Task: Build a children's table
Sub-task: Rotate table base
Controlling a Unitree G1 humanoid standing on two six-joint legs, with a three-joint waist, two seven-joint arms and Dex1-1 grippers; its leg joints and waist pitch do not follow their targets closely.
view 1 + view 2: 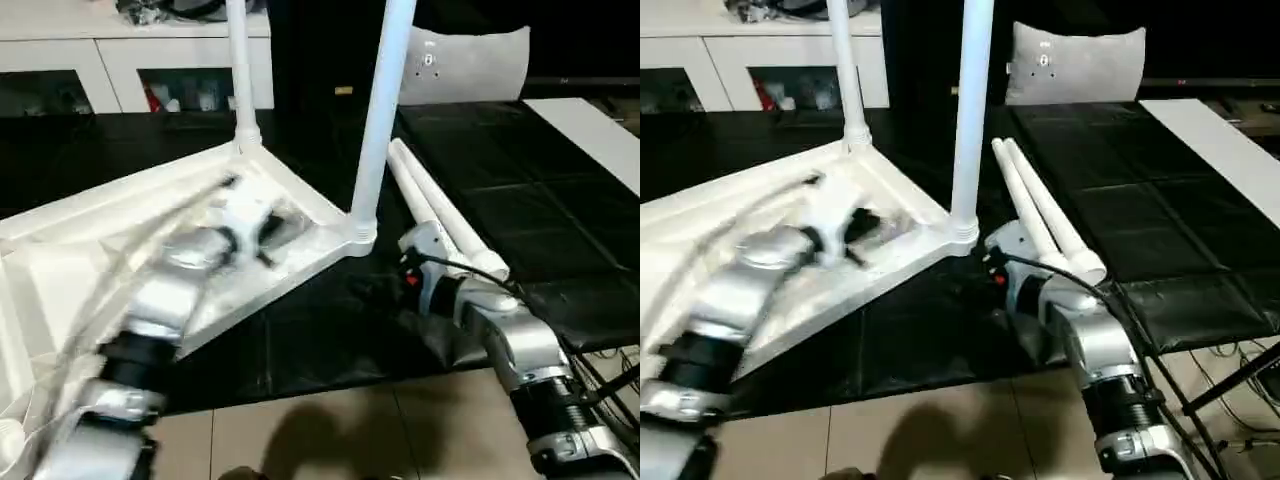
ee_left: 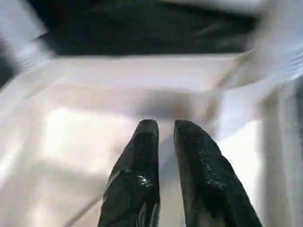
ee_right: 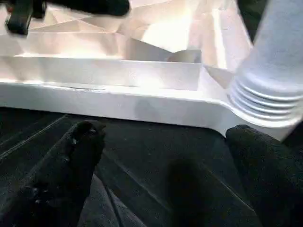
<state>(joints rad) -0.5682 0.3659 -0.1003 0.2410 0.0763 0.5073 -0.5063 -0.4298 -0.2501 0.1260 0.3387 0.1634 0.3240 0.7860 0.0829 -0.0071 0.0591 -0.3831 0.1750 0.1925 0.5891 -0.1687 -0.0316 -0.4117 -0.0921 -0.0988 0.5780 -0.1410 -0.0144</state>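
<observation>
The left gripper (image 2: 161,130) hangs over the ribbed underside of the upturned tabletop (image 1: 90,215), its fingers a narrow slit apart, holding nothing. The right gripper (image 3: 161,135) gapes wide beside the near corner socket (image 1: 358,238), empty. Two legs (image 1: 380,110) stand screwed in; two legs (image 1: 445,215) lie on the black mat (image 1: 520,200).

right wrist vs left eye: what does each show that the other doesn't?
Right wrist view alone: the right gripper from behind its fingers, spread wide over the black mat, close to the socket's threaded collar.
Left eye view alone: two loose legs on the mat, a second upright leg, the cabinets, the pillow.
Both: the upturned tabletop and the near upright leg.
</observation>
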